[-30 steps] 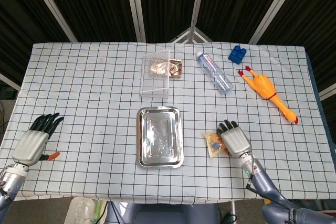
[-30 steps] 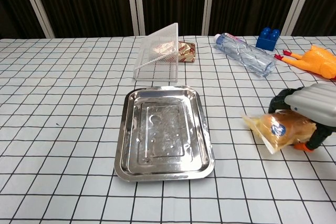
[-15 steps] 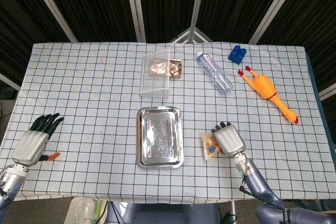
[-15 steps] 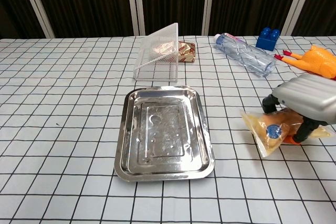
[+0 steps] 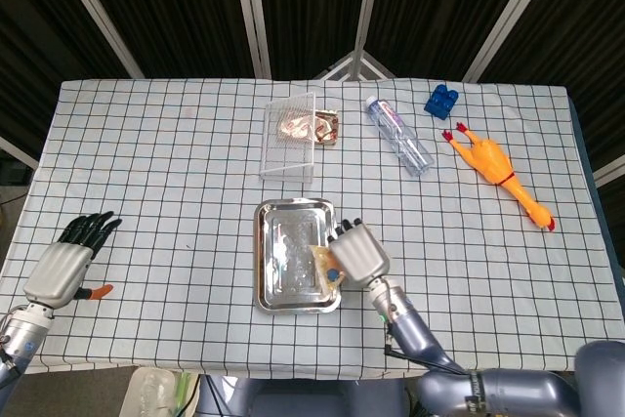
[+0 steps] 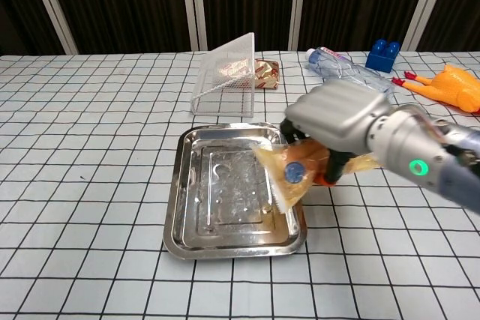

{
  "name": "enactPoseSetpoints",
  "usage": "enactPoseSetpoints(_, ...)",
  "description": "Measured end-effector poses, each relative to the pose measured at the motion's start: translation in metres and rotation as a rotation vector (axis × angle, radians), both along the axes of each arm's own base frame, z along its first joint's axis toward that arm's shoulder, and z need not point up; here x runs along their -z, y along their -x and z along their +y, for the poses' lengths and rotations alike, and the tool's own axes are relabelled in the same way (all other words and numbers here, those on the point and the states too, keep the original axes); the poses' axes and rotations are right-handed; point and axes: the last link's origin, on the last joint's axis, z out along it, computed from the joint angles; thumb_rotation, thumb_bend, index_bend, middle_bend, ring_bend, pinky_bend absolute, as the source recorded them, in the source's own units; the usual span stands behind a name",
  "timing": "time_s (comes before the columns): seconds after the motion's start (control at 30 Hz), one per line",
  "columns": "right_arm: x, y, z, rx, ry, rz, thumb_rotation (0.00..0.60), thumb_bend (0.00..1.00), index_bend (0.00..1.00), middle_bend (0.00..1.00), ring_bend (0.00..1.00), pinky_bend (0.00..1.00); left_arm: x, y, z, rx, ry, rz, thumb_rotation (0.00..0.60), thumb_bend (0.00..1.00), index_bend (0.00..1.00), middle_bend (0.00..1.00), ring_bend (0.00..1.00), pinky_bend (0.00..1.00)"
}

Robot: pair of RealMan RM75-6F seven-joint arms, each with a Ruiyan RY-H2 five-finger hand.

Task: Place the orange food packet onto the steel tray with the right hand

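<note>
The right robot hand [image 6: 337,124] grips the packet [image 6: 296,172] and holds it over the right edge of the tray [image 6: 191,207], fingers curled over the top of it, the packet's clear lower corner hanging down inside the tray's rim; from the chest view I cannot tell whether that corner touches the steel. From the head view the same robot hand [image 5: 357,254] sits at the tray's [image 5: 270,290] right side with the packet [image 5: 325,267] poking out to its left, above the tray floor. Far off to the left of it, near the bench [image 5: 176,173] corner, the left robot hand [image 5: 62,269] lies with its dark fingers stretched out and apart, holding nothing. Beyond the right robot hand stands a clear basket [image 6: 223,74] with a brown wrapper [image 6: 265,74] partly inside it, then a bottle [image 6: 350,76], a blue block [image 6: 381,55] and a rubber chicken [image 6: 451,88] further off to its right.
</note>
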Motion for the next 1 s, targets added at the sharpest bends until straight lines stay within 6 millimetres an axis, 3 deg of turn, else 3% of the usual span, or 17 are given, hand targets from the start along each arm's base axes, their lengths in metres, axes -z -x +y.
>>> enactPoseSetpoints(0.13, 0.032, -0.036, 0.0, -0.002, -0.043, 0.012, 0.6, 0.31, 0.62, 0.45, 0.33, 0.45, -0.003, 0.002, 0.001, -0.005, -0.006, -0.003, 0.6, 0.06, 0.0, 0.0, 0.02, 0.03)
enactPoseSetpoints(0.33, 0.054, -0.063, -0.003, -0.019, -0.034, 0.045, 0.6, 0.31, 0.59, 0.45, 0.33, 0.45, -0.004, 0.005, 0.003, -0.017, -0.007, -0.007, 0.6, 0.06, 0.0, 0.0, 0.02, 0.03)
enactPoseSetpoints(0.4, 0.054, -0.066, -0.003, -0.022, -0.024, 0.049, 0.6, 0.31, 0.46, 0.41, 0.32, 0.45, -0.005, 0.005, 0.003, -0.019, -0.009, -0.009, 0.6, 0.06, 0.0, 0.0, 0.02, 0.03)
enactPoseSetpoints(0.47, 0.053, -0.067, -0.003, -0.02, -0.009, 0.051, 0.6, 0.31, 0.21, 0.28, 0.23, 0.39, -0.006, 0.005, 0.003, -0.02, -0.012, -0.011, 0.6, 0.06, 0.0, 0.0, 0.02, 0.03)
enactPoseSetpoints(0.5, 0.052, -0.067, -0.004, -0.02, -0.002, 0.052, 0.6, 0.31, 0.07, 0.14, 0.11, 0.31, -0.006, 0.005, 0.002, -0.019, -0.014, -0.011, 0.6, 0.06, 0.0, 0.0, 0.02, 0.03)
enactPoseSetpoints(0.53, 0.05, -0.067, -0.003, -0.021, 0.006, 0.054, 0.6, 0.31, 0.02, 0.08, 0.06, 0.25, -0.006, 0.005, 0.002, -0.019, -0.014, -0.011, 0.6, 0.06, 0.0, 0.0, 0.02, 0.03)
enactPoseSetpoints(0.57, 0.049, -0.066, -0.003, -0.019, 0.011, 0.055, 0.6, 0.31, 0.0, 0.02, 0.01, 0.18, -0.006, 0.004, 0.002, -0.018, -0.015, -0.011, 0.6, 0.06, 0.0, 0.0, 0.02, 0.03)
enactPoseSetpoints(0.67, 0.043, -0.065, 0.0, -0.007, 0.025, 0.06, 0.6, 0.31, 0.0, 0.0, 0.0, 0.05, -0.004, 0.004, 0.002, -0.016, -0.011, -0.008, 0.6, 0.06, 0.0, 0.0, 0.02, 0.03)
enactPoseSetpoints(1.0, 0.008, -0.057, 0.018, 0.01, 0.087, 0.071, 0.6, 0.3, 0.0, 0.0, 0.0, 0.04, 0.0, 0.0, -0.002, 0.002, -0.003, 0.001, 0.6, 0.06, 0.0, 0.0, 0.02, 0.03)
